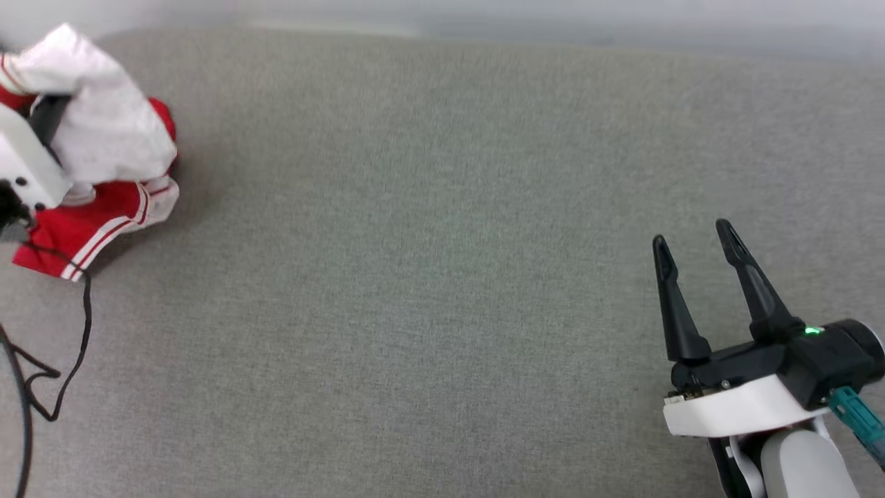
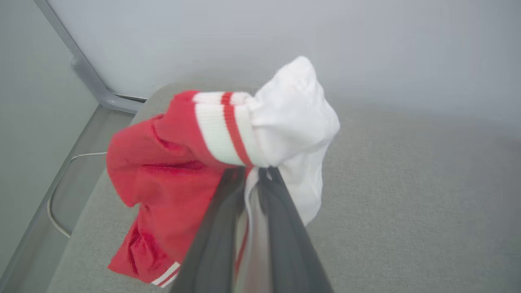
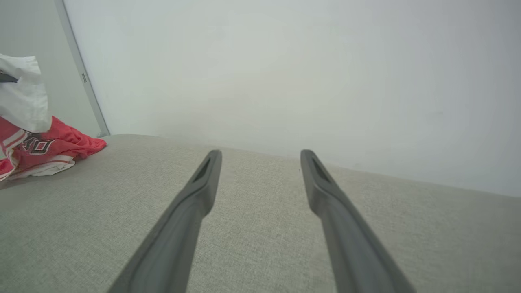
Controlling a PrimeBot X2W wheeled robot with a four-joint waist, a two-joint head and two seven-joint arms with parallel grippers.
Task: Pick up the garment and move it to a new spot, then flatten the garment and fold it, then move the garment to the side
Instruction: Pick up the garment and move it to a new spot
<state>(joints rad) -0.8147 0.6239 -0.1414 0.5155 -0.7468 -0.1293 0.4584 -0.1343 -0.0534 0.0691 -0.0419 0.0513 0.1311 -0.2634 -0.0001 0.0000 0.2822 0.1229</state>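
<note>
While the left gripper [image 2: 252, 174] clenches its two dark fingers [image 2: 281, 228] on a bunched fold of the garment [image 2: 171, 162], the red jersey shirt is drawn partly up off the grey fabric-covered table [image 2: 407, 203], as seen along the left wrist. The grip lands where a white sleeve [image 2: 293, 114] meets its red-and-white striped cuff [image 2: 222, 126]. The sleeve billows toward 1 o'clock above the fingertips, and the red body sags toward 8 o'clock, a striped hem showing at 7 o'clock.

From the head, the garment [image 1: 110, 138] sits at 10 o'clock, at the far left of the table [image 1: 442, 277], with the left arm's white housing [image 1: 24, 162] across it. A black cable [image 1: 86, 311] trails from that arm toward 8 o'clock.

The right gripper [image 1: 691, 234] stands at 4 o'clock, well apart from the shirt, its fingers spread and holding nothing, tips toward 12 o'clock. Along the right wrist, that gripper [image 3: 261, 154] has bare grey cloth between its fingers [image 3: 195, 203]. The garment [image 3: 53, 146] lies at 9 o'clock, with black white-outlined lettering [image 3: 38, 145] on the red, before a pale wall [image 3: 285, 61].
</note>
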